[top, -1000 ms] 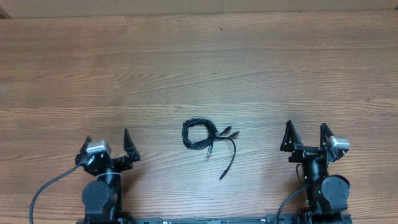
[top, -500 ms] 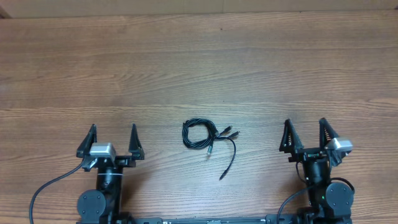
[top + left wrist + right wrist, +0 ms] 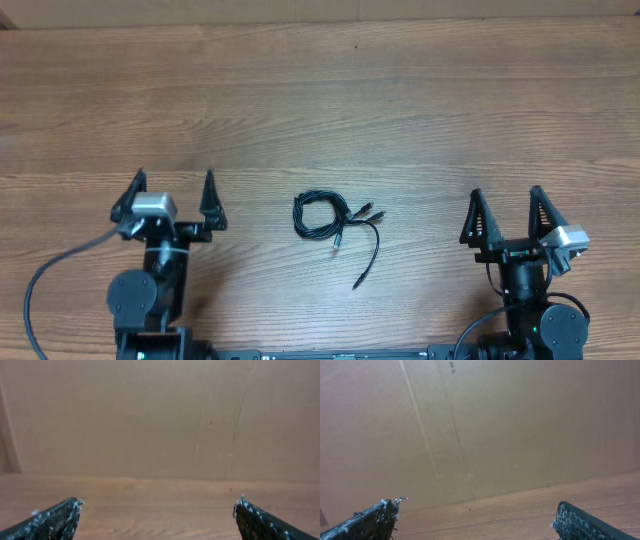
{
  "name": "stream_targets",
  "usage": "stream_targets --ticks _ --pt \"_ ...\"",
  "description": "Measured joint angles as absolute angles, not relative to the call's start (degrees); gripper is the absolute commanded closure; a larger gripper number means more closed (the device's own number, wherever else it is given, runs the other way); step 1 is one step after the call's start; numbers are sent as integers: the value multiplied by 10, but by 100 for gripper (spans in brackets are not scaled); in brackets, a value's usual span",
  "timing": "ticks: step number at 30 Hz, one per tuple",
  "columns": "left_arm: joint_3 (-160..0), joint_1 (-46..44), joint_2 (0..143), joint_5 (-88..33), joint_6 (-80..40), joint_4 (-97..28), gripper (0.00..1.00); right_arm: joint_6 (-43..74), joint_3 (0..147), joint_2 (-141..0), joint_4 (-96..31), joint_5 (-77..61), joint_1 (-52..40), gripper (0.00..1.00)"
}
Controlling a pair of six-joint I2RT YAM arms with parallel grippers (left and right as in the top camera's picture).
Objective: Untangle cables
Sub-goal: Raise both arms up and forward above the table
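The cables (image 3: 325, 219) lie as a small black coil near the middle of the wooden table in the overhead view, with plug ends sticking out to the right and one loose cord (image 3: 368, 260) trailing toward the front. My left gripper (image 3: 172, 184) stands open to the left of the coil, well apart from it. On the other side my right gripper (image 3: 505, 199) is open too, also well apart. Both wrist views show only wide-set fingertips (image 3: 67, 510) (image 3: 572, 515) over bare wood; the cables are out of view there.
A brown cardboard wall (image 3: 160, 420) rises along the table's far edge. A thick black wire (image 3: 45, 280) runs from the left arm's base at the front left. The arm bases (image 3: 145, 300) (image 3: 535, 320) sit at the front edge.
The left gripper has moved forward toward the far edge. The right gripper has drifted to the right. The cables have not moved.
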State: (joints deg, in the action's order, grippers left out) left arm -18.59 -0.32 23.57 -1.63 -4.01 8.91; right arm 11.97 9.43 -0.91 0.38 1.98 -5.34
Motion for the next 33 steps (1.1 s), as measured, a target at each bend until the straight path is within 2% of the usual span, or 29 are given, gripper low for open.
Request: stream_targets --ticks 5,9,17,23,33 --pt "-190 -3 281 -57 -39 134 0 120 95 -9 -1 20 -53 0" --pt "-238 -3 324 -80 -38 109 0 119 95 -9 -1 22 -53 0" --pt "-536 -3 512 -97 -12 -82 1 120 94 -9 -1 24 -53 0" --pt "-734 -3 655 -130 -2 -179 0 120 95 -10 -1 23 -53 0" --pt "-950 -27 811 -124 37 -352 0 119 143 -17 -73 8 -53 0"
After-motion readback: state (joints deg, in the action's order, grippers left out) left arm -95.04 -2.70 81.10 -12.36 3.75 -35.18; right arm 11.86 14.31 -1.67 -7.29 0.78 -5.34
